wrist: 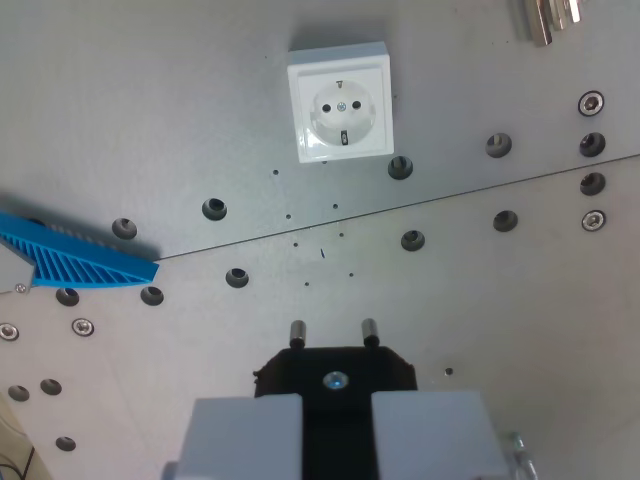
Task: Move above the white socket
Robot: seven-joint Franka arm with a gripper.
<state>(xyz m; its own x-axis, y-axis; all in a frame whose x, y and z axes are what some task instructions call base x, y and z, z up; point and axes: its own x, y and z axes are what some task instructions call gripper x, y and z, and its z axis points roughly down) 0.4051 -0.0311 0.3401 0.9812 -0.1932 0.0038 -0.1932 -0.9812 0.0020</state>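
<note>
Jaws (335, 425) pinching a black plug (335, 375); white socket (341, 102) sits at twelve o'clock, approach underway, needing forward travel.

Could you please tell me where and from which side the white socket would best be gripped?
Probably by its square frame, across two opposite outer edges, coming straight down from above. The socket lies flat on the plate, its sides straight and parallel, while the round recessed face offers no hold. The hand is shut on the plug, though.
</note>
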